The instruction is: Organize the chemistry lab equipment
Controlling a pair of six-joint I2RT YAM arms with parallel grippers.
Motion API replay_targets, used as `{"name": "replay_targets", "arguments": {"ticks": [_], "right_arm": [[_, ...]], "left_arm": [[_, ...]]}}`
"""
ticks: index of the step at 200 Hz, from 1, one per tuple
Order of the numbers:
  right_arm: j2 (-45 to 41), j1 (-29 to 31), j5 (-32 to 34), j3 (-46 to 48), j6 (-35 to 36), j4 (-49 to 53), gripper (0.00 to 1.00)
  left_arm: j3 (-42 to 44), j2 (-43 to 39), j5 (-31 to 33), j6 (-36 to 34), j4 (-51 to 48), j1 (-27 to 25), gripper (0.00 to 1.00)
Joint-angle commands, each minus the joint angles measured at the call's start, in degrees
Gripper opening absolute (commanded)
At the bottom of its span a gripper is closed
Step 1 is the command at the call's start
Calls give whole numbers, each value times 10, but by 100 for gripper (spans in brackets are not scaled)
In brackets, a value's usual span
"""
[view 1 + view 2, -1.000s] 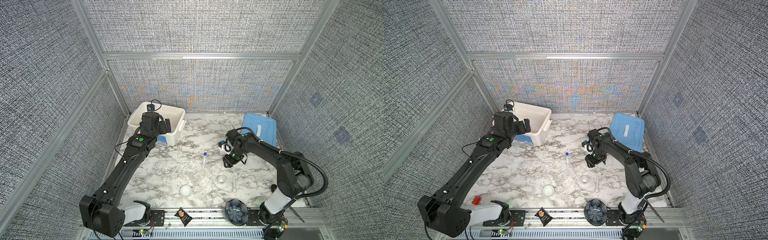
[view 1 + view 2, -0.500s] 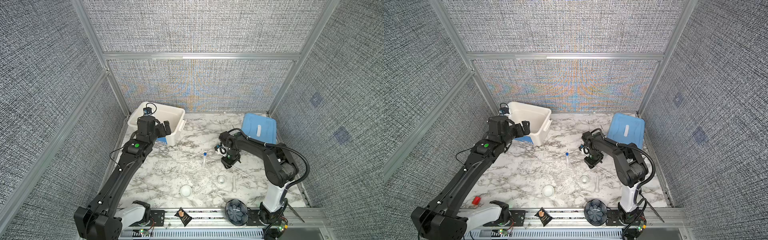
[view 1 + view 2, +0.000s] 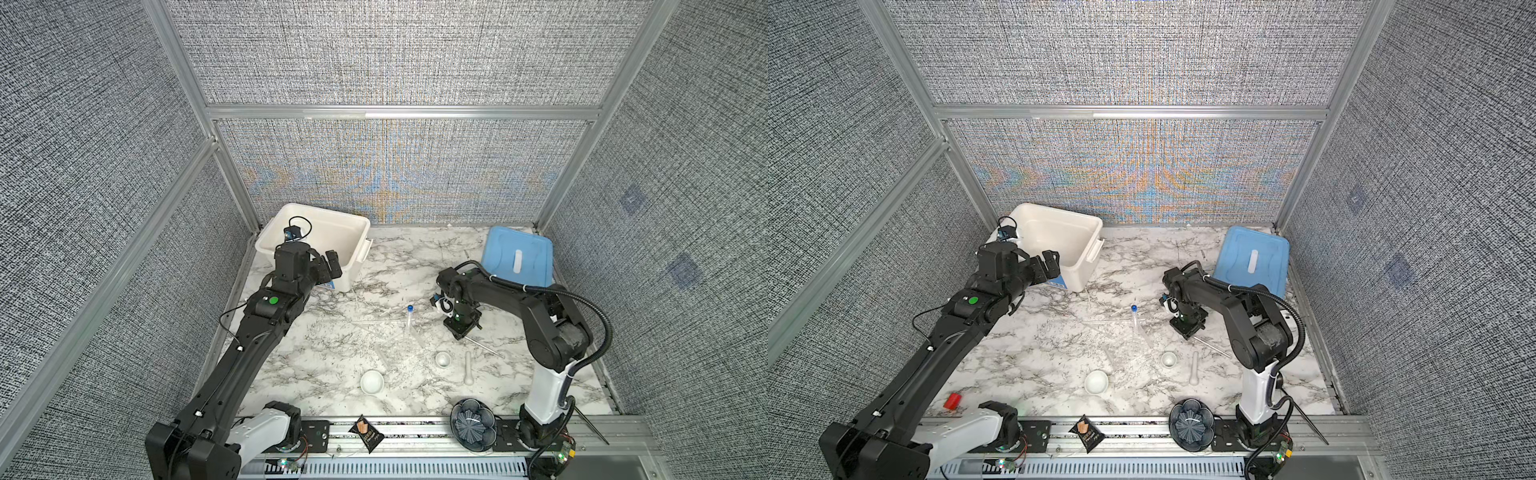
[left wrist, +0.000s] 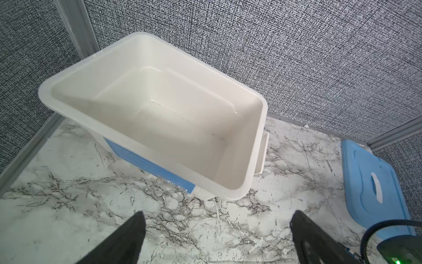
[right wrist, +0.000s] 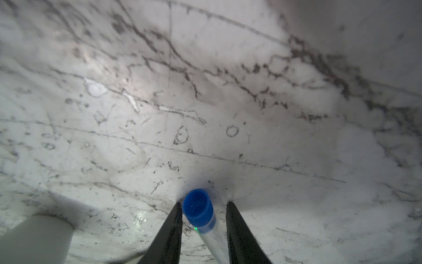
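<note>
Just behind the pestle [image 3: 468, 368] on the worktop [image 3: 316, 365] the tube [image 5: 202, 219] lies flat, blue cap [image 5: 197, 205] end straight behind the pestle and bare end off to its right; it looks light and slippery, so the right tool [image 5: 204, 203], spread round it by the cap, should pinch there.
</note>
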State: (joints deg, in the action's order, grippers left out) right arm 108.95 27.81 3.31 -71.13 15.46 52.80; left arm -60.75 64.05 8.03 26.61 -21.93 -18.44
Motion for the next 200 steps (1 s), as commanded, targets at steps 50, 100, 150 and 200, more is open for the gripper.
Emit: {"name": "replay_targets", "arguments": {"ticks": [50,100,150,200], "right_arm": [[11,7,-2,-4,8,-19,27],[-12,11,5,10,0,-40,25],[-95,17,1,49,-7,-113,23],[-87,17,8,56,-3,-113,22]], "left_arm": [[14,-12,17,4,12,1,99],[6,-7,20,-4,6,1,99],[2,-3,21,-5,4,1,99],[4,-5,17,-5,0,1,99]]}}
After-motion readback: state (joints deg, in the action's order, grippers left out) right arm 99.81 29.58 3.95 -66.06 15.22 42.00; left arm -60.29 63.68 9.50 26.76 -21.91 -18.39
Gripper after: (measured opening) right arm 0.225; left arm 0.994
